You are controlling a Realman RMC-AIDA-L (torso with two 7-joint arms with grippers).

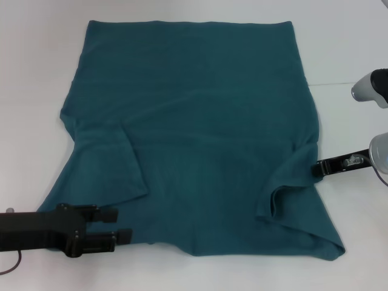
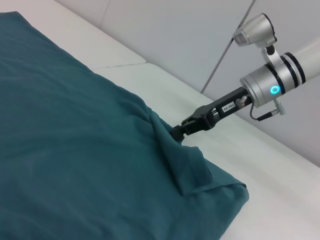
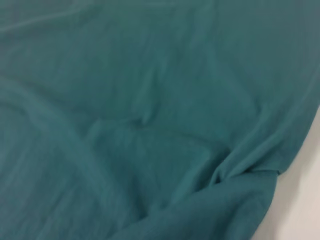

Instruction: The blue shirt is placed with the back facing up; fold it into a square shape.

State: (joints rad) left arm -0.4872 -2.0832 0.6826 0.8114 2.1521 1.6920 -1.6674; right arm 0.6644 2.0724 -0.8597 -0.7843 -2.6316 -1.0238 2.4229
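The blue shirt (image 1: 200,121) lies spread over the white table, with both sleeves folded inward onto its body. My left gripper (image 1: 123,225) is at the shirt's near left corner, open, its two fingers reaching over the fabric edge. At the shirt's right edge, beside the folded sleeve, my right gripper (image 1: 315,169) is closing on the cloth. The left wrist view shows that right gripper (image 2: 179,131) closing on a raised ridge of the shirt (image 2: 75,150). Shirt fabric (image 3: 140,115) fills almost the whole right wrist view.
The white table (image 1: 36,73) surrounds the shirt on all sides. A seam in the table (image 1: 345,82) runs off to the right. A grey wall (image 2: 200,35) stands behind the table in the left wrist view.
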